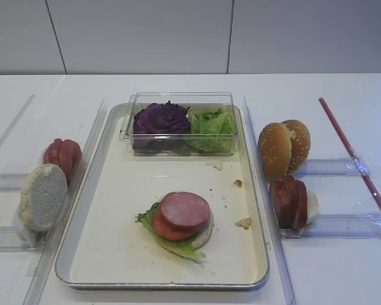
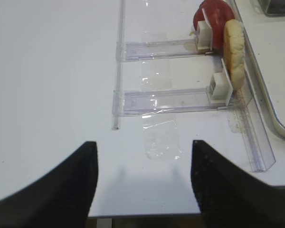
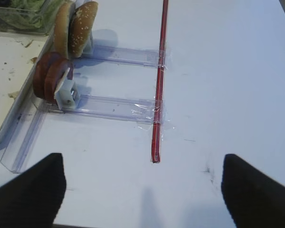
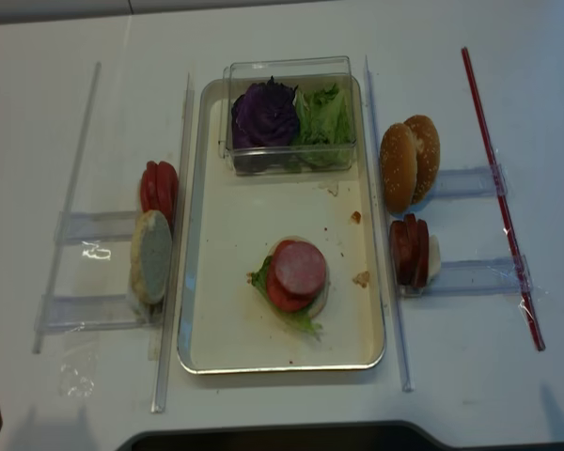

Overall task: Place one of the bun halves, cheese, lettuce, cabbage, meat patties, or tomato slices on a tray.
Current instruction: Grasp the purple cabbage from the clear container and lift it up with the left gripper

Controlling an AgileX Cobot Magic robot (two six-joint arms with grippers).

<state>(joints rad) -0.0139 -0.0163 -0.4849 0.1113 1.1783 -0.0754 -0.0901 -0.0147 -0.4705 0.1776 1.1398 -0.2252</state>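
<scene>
The tray (image 1: 101, 190) holds a stack near its middle: a bun half (image 1: 204, 236), lettuce (image 1: 178, 244), a red slice (image 1: 165, 227) and a pinkish-red round disc (image 1: 186, 208) on top. Purple cabbage (image 1: 160, 119) and more lettuce (image 1: 211, 122) lie in a clear box at the tray's far end. Left of the tray stand tomato slices (image 1: 62, 155) and a bun half (image 1: 43, 196). On the right stand two bun halves (image 1: 284, 146) and meat patties (image 1: 289, 201). I cannot make out any cheese. My left gripper (image 2: 143, 145) and right gripper (image 3: 142, 159) hover open over bare table, holding nothing.
Narrow clear plastic racks (image 1: 333, 225) with white blocks hold the food on both sides of the tray. A red strip (image 1: 352, 155) lies taped along the right racks' outer ends. Crumbs (image 1: 243, 223) dot the tray surface. The table's near edge shows under the left gripper.
</scene>
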